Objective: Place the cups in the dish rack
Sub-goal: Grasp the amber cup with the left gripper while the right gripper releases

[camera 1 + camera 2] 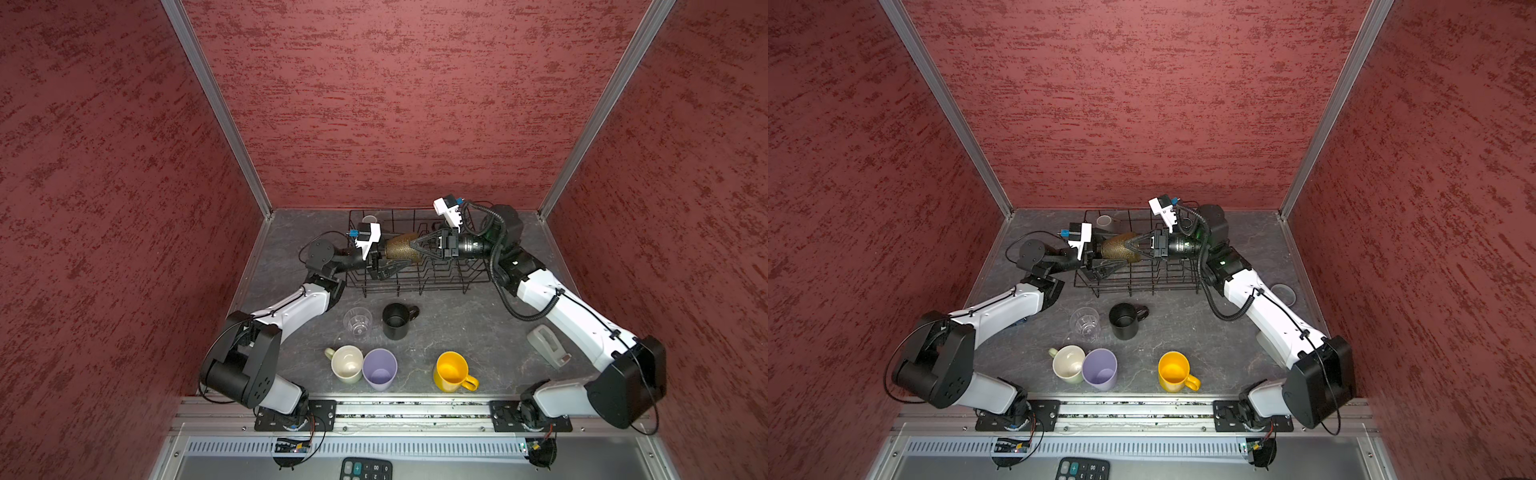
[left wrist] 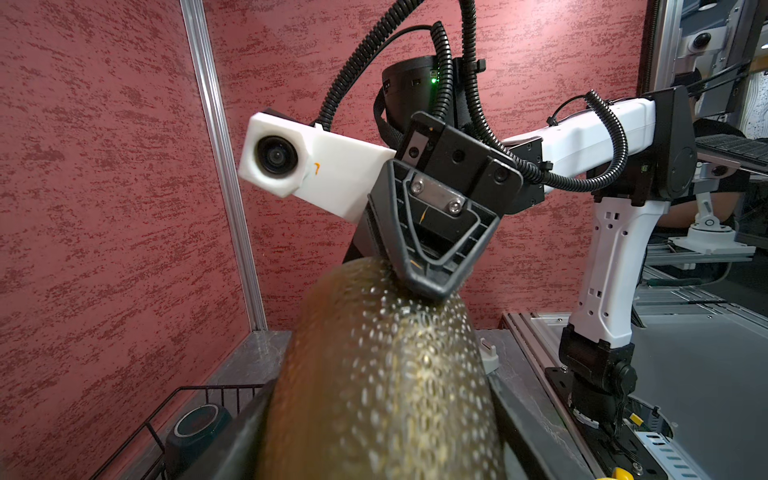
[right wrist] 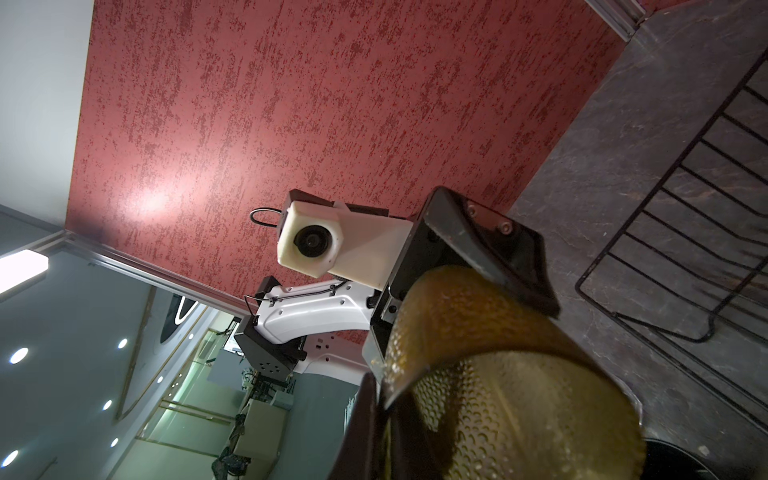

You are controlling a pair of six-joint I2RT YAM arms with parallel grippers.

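- Black wire dish rack (image 1: 415, 284) across the middle of both top views, on the grey slate tabletop (image 1: 457, 332) below the red back wall.
- Right gripper (image 1: 415, 246) from the right of frame, above the rack, pressed together on the right-hand end of the brown mug (image 1: 399, 248).
- Left gripper (image 1: 388, 259) from the left of frame, spread wide to either side of the mug's other end; pressing on it or not, cannot tell.
- Brown mug on its side in the air over the rack's left half, between both claws.
- Teal mug (image 1: 369, 219) bottom-up in the rack's upper-right corner.
- Below the rack, on the table: black mug (image 1: 397, 321) with clear glass (image 1: 357, 322) just left of it.
- Lower still: pale-green mug (image 1: 347, 363) and lilac tumbler (image 1: 379, 368) side by side, yellow mug (image 1: 451, 371) apart to the right.
- Grey tape dispenser (image 1: 546, 343) at right, beside the right arm.
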